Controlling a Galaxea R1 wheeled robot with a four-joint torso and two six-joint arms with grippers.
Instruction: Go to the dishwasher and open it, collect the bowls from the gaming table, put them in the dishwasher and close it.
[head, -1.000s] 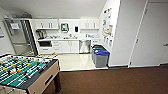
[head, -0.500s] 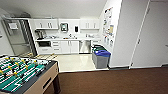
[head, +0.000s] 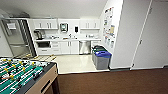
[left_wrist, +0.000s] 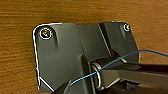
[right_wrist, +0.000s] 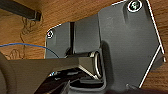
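Observation:
The dishwasher (head: 84, 47) is the grey steel front set among the white lower cabinets of the kitchenette at the far end, with its door closed. It lies well ahead of me, across brown wood-grain flooring (head: 112, 82) and a pale tiled floor (head: 75, 63). The white-topped gaming table and the bowls are out of view. Both wrist views look down on brown wood-grain flooring (left_wrist: 20, 15) past the robot's own dark plates.
A green foosball table (head: 22, 75) with rods stands close at the lower left. Grey bins with blue and green lids (head: 101, 58) stand against the white wall on the right of the kitchenette. A steel fridge (head: 17, 37) is at the left, and a white door (head: 152, 37) at the right.
The whole head view has shifted very slightly. Nothing in the scene itself has moved.

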